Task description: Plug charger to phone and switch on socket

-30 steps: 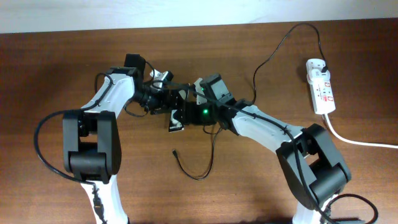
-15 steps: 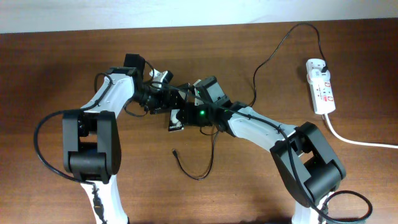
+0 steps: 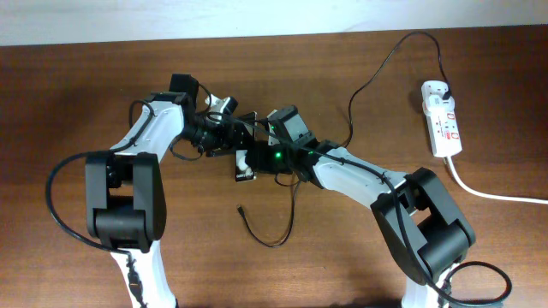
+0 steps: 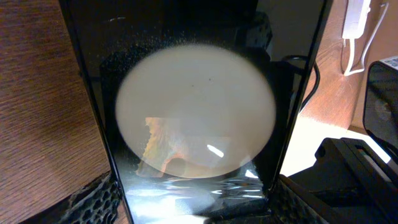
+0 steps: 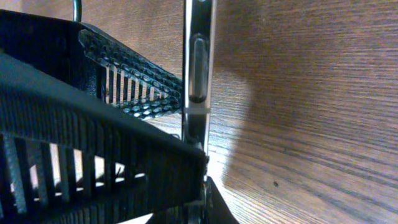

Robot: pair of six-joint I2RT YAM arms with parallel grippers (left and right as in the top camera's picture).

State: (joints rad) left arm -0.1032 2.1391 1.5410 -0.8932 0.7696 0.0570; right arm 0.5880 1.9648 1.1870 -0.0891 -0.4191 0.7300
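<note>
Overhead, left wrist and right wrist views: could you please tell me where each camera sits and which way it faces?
Overhead: above the table, looking straight down; the left arm and right arm show, meeting at the phone.
Left wrist: on the left arm, facing the phone's glossy face close up; its fingers flank the phone's bottom.
Right wrist: on the right arm, looking along the phone's thin edge toward the table; its ribbed finger fills the left.
Shared: both wrist views show the phone, one face-on, one edge-on.

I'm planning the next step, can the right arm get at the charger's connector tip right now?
Not right now: the connector tip lies uncovered on the table near the right tool. That tool is at the phone, though, which it grips.
</note>
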